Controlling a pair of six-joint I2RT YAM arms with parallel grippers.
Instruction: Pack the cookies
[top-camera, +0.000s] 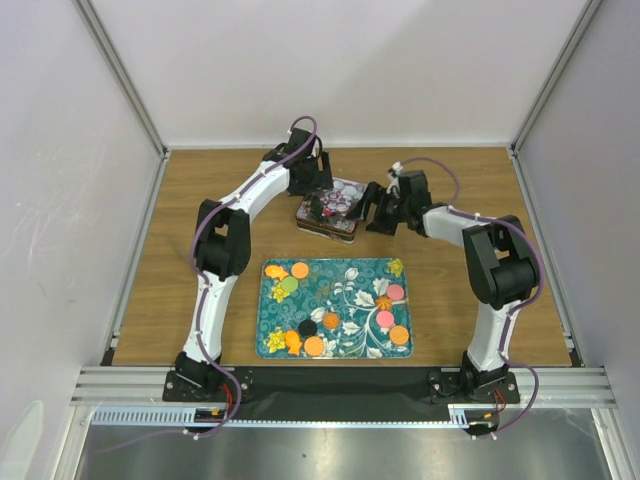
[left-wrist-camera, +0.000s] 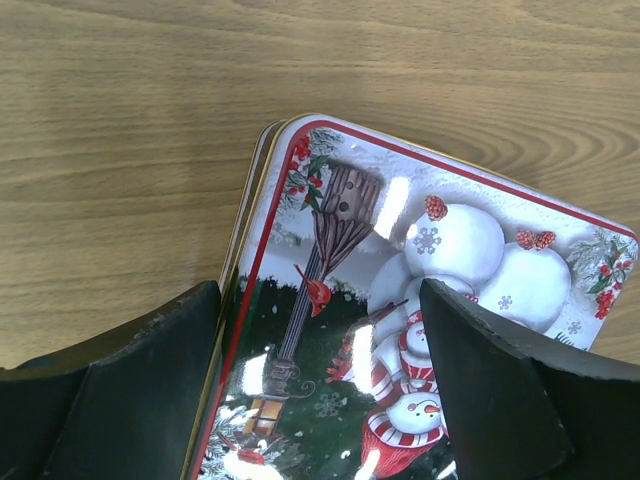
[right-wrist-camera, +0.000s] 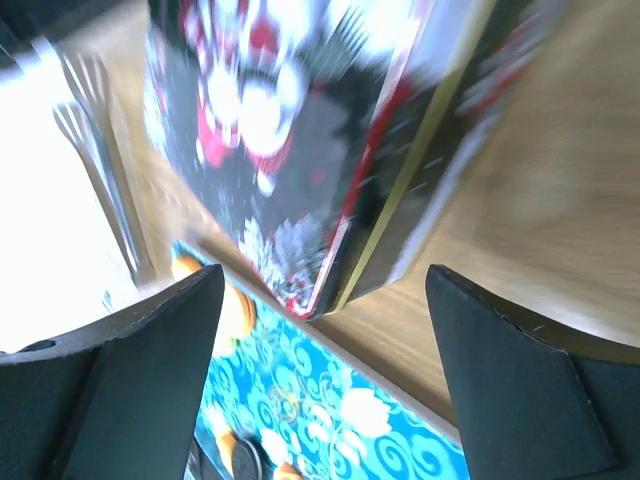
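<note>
Several cookies lie on the teal flowered tray (top-camera: 340, 300): orange (top-camera: 299, 270), green (top-camera: 288, 285), black (top-camera: 307, 327) and pink (top-camera: 396, 292). A Christmas tin (top-camera: 330, 210) with a snowman lid (left-wrist-camera: 400, 250) stands behind the tray. My left gripper (top-camera: 318, 196) is open above the lid's far side (left-wrist-camera: 320, 400); one finger (left-wrist-camera: 150, 390) is just outside the lid's edge, the other (left-wrist-camera: 490, 390) over the lid. My right gripper (top-camera: 372, 208) is open and empty at the tin's right side (right-wrist-camera: 320, 380). Its blurred view shows the tin (right-wrist-camera: 330, 150), the tray (right-wrist-camera: 340, 410) and an orange cookie (right-wrist-camera: 235, 310).
The wooden table (top-camera: 200, 200) is enclosed by white walls and metal posts on three sides. The tin stands close to the tray's far edge. An aluminium rail (top-camera: 340, 385) runs along the near edge by the arm bases.
</note>
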